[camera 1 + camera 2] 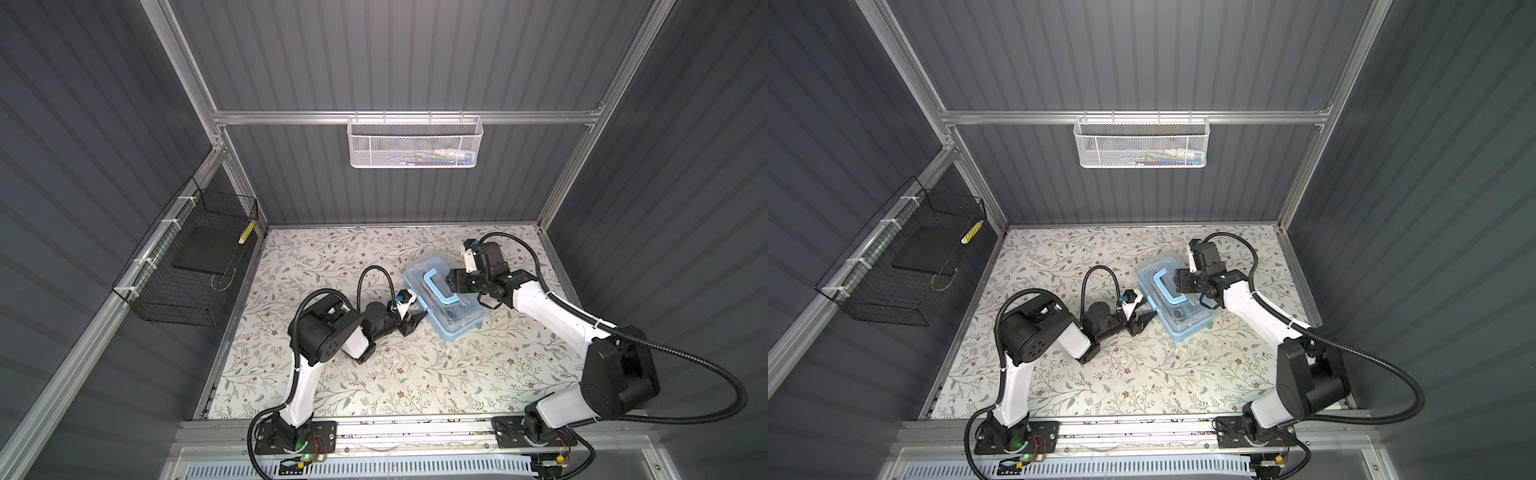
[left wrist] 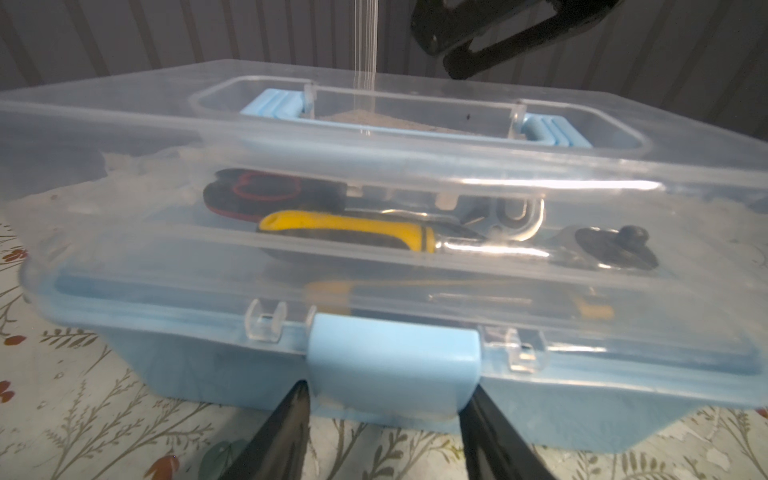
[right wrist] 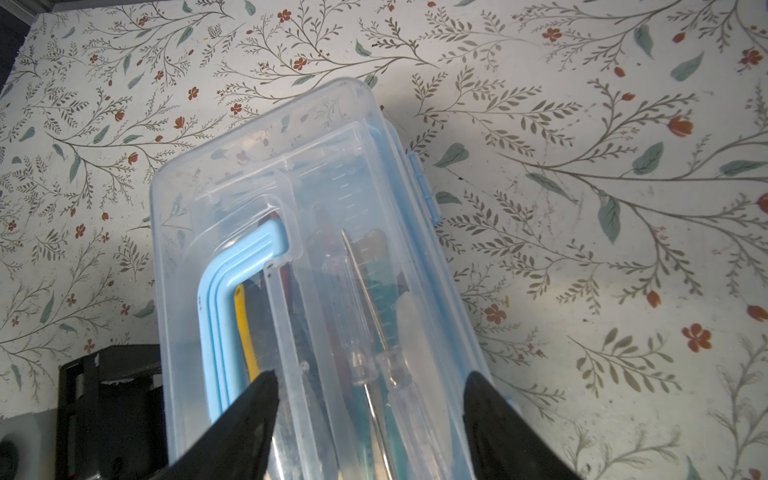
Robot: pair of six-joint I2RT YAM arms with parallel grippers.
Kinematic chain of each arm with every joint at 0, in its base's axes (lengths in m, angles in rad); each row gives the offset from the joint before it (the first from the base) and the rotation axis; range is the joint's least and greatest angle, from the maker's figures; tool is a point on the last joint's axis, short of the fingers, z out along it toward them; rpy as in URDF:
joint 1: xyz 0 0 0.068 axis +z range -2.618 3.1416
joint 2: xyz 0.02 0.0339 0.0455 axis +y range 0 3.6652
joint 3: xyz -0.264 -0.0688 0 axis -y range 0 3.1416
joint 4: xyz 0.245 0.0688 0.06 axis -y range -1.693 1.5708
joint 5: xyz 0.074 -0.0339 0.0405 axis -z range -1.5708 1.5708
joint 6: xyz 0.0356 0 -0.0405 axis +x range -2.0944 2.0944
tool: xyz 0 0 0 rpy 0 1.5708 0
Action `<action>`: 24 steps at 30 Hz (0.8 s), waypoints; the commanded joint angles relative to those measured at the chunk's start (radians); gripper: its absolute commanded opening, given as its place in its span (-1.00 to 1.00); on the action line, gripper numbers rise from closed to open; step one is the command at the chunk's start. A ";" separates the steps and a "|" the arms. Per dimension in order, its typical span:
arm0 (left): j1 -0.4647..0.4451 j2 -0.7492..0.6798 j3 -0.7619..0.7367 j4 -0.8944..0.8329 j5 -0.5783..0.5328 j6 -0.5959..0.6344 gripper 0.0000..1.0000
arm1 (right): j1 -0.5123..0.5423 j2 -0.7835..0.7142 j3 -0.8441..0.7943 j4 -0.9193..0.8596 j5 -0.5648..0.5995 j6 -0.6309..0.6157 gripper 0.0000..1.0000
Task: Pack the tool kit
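Tool kit box seen closed on desk, tools inside. Left pincer held apart, blue latch flanked. Right pincer held apart above clear lid.

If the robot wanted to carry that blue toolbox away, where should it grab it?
Probably the blue handle, coming from straight above. It lies folded flat in a recess of the clear lid, over the toolbox's middle, so a lift there should stay balanced. Its long bar would likely have to be tipped up first.
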 commanded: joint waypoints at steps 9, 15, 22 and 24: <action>-0.002 0.002 0.013 0.002 0.013 0.005 -0.12 | -0.002 0.012 -0.011 -0.058 -0.035 0.010 0.43; -0.002 -0.022 0.002 -0.007 0.006 0.007 -0.15 | -0.004 0.012 -0.012 -0.058 -0.036 0.012 0.43; -0.002 -0.079 0.000 -0.093 -0.009 0.019 -0.22 | -0.004 0.013 -0.016 -0.056 -0.036 0.012 0.43; -0.002 -0.101 -0.001 -0.127 -0.014 0.029 -0.24 | -0.004 0.015 -0.017 -0.058 -0.039 0.009 0.39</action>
